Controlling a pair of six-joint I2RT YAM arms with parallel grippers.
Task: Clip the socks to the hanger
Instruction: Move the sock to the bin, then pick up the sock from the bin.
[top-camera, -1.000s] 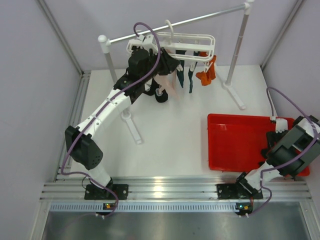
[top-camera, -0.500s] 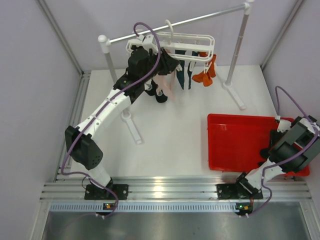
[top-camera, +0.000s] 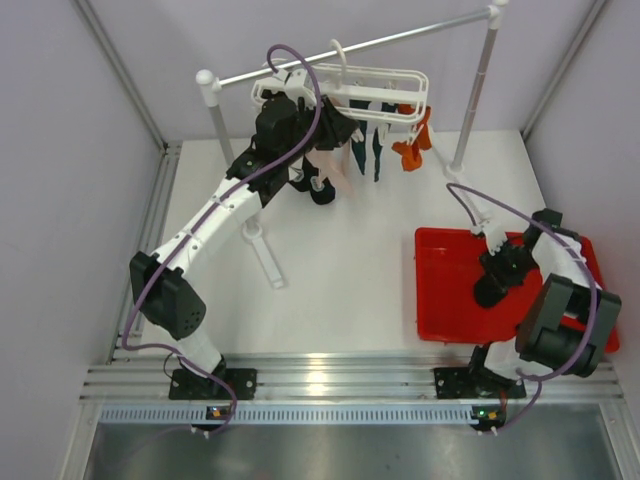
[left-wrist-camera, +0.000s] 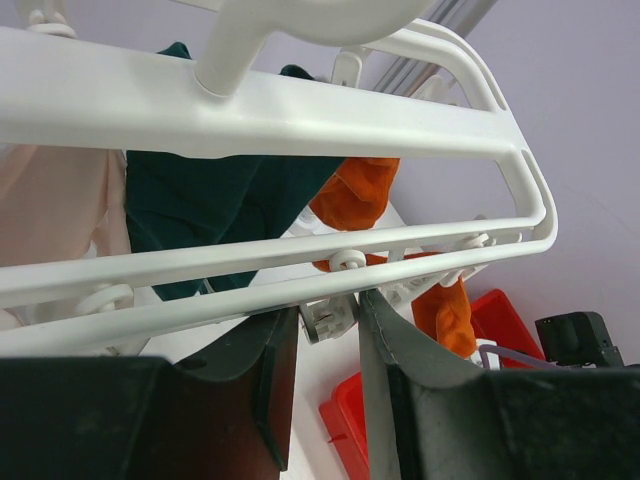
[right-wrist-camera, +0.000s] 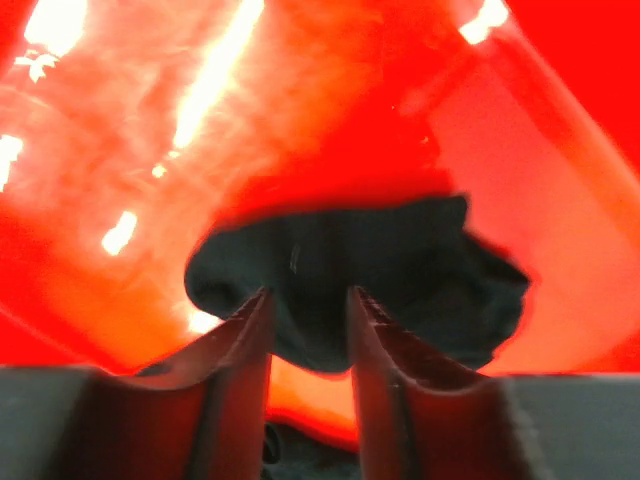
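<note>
The white hanger (top-camera: 345, 95) hangs by its hook from the grey rail, with a pale pink sock (top-camera: 340, 165), a dark teal sock (top-camera: 378, 150), an orange sock (top-camera: 412, 145) and a black sock (top-camera: 322, 190) clipped under it. My left gripper (top-camera: 335, 128) is up at the hanger. In the left wrist view my left gripper (left-wrist-camera: 328, 305) is closed on a small white clip (left-wrist-camera: 330, 320) under the near hanger rail (left-wrist-camera: 250, 260). My right gripper (top-camera: 490, 290) is low in the red tray. In the right wrist view it (right-wrist-camera: 308, 295) is open, its fingertips on either side of a dark sock (right-wrist-camera: 380, 270).
The grey metal rail (top-camera: 350, 48) stands on two white-capped posts with feet on the table. The red tray (top-camera: 450, 300) sits at the near right. Purple-grey walls close in on three sides.
My right arm has swung from the right part of the tray further left, over the dark sock. The left arm has stayed at the hanger. The hanging socks swayed slightly.
</note>
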